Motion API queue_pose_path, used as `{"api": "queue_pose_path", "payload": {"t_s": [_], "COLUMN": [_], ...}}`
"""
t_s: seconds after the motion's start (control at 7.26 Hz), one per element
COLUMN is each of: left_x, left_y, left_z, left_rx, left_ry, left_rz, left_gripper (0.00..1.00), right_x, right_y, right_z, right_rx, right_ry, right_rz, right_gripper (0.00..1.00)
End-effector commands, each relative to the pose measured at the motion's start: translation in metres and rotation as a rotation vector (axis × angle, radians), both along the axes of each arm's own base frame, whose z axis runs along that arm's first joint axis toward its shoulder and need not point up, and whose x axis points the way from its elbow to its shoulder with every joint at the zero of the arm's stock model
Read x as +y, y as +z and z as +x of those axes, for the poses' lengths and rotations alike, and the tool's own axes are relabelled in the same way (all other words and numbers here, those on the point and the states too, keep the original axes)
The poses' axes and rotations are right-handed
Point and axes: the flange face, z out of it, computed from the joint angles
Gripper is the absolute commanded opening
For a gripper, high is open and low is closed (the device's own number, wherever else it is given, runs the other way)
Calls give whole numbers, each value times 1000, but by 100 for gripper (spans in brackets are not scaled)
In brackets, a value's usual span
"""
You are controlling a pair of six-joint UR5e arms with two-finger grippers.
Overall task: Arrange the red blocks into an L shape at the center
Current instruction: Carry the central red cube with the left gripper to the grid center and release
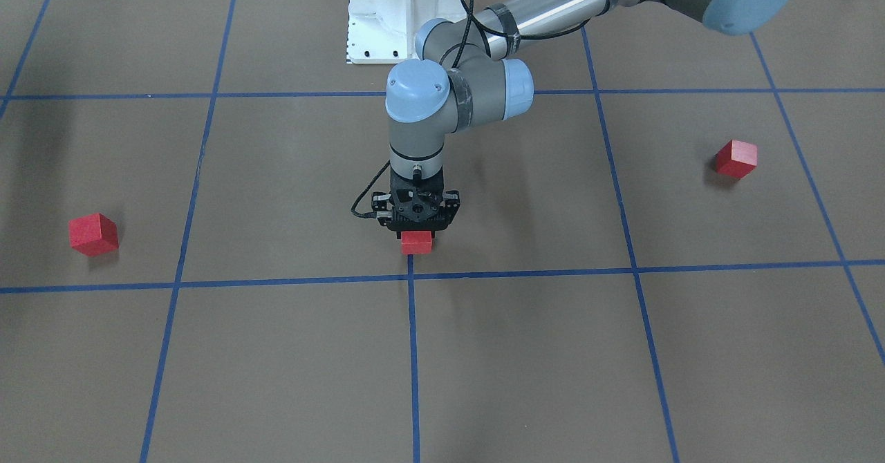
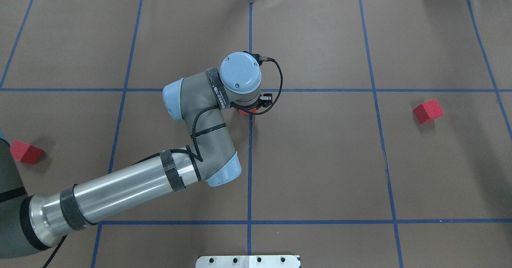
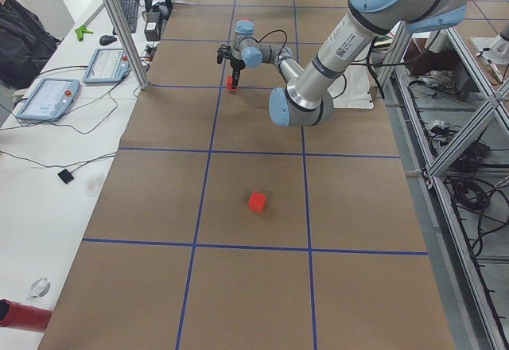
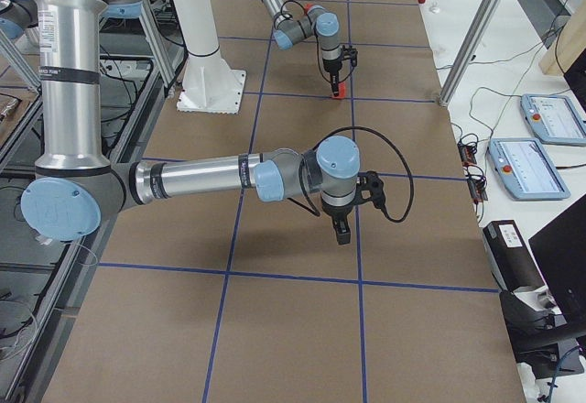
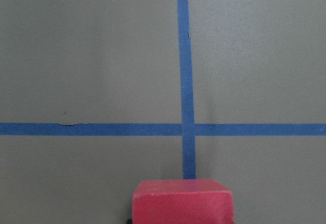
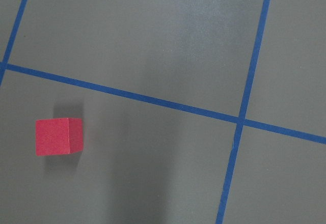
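Observation:
My left gripper [image 1: 416,231] points straight down, shut on a red block [image 1: 416,243] [image 5: 182,201]. The block hangs just on the robot's side of the center tape crossing [image 1: 411,276] [image 5: 188,129]; whether it touches the surface I cannot tell. In the overhead view the wrist hides most of this block [image 2: 243,111]. A second red block [image 1: 93,233] [image 2: 428,111] [image 6: 58,136] lies loose on my right side. A third [image 1: 736,158] [image 2: 26,152] [image 3: 257,201] lies loose on my left. My right gripper [image 4: 341,231] hangs high near the table's right end; open or shut I cannot tell.
A white stand is at the table's robot-side edge. Aluminium posts [image 4: 476,27] and a white desk with tablets [image 3: 48,99] run along the far side, where a person [image 3: 16,40] sits. Blue tape lines divide the brown surface into squares.

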Motion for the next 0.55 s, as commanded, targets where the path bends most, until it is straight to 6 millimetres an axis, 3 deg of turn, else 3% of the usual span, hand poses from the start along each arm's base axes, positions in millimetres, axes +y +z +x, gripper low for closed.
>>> {"api": "queue_pose_path", "payload": {"t_s": [0.0,0.14,0.41], "left_x": [2,4,4], "left_y": [1,1,-3], "left_z": [3,4,4], "left_rx": [-2,-2,3], "left_ry": [3,6,8], "left_rz": [-2,-2,0], "left_gripper": [2,11,59], "right_x": [0,0,0], "right_y": [0,1,1], "right_z": [0,0,0], "right_rx": [0,0,0], "right_ry": [-1,-1,1], "right_rz": [-3,-5,-6], "right_gripper": [99,99,99]}}
